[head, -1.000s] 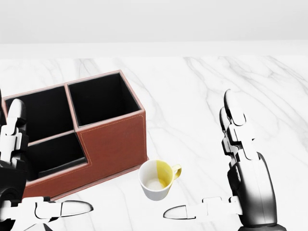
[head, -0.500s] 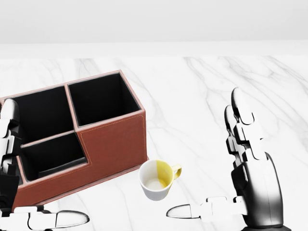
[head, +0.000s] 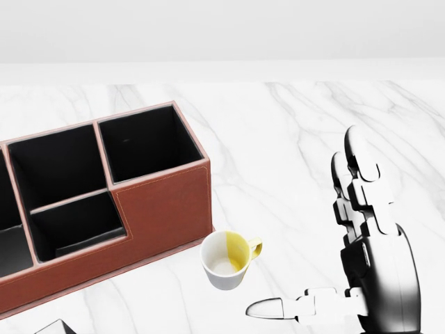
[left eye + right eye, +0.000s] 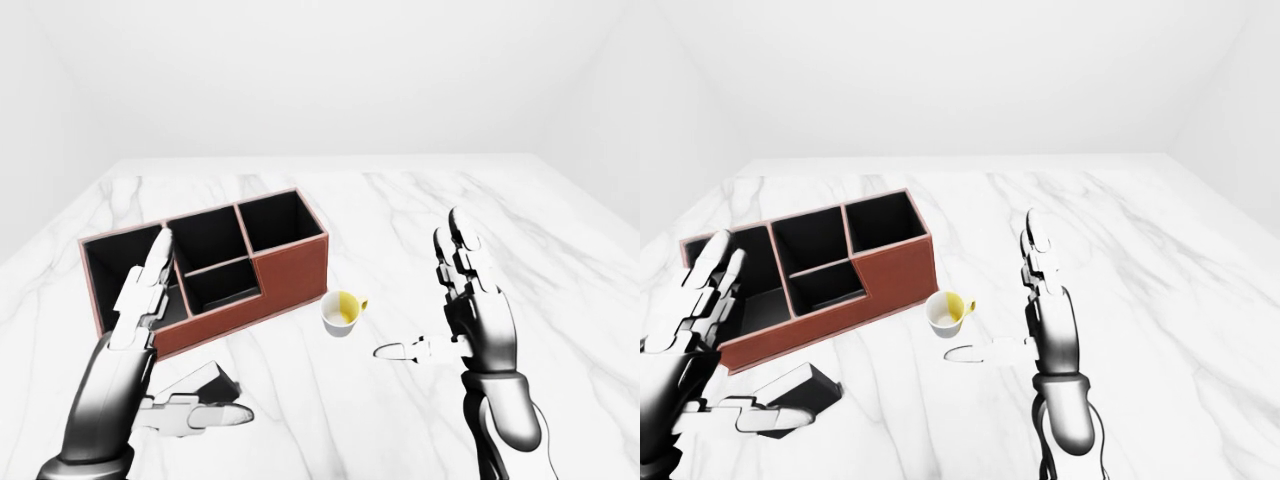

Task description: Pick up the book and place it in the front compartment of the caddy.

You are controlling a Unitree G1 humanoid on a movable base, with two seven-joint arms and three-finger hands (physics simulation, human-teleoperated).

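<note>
The dark rectangular book [image 4: 798, 389] lies flat on the white marble surface [image 4: 1200, 300] at the right-eye view's lower left, below the brown leather caddy [image 4: 800, 275]; the left hand [image 4: 702, 372] hovers beside it, fingers spread, seemingly ready to grasp; the right hand [image 4: 1025, 318] hangs released near the yellow-lined white cup [image 4: 947, 312].

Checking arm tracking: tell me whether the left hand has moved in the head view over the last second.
Yes. It dropped down and left, clearing the caddy and leaving the head view; the caddy stayed put.
</note>
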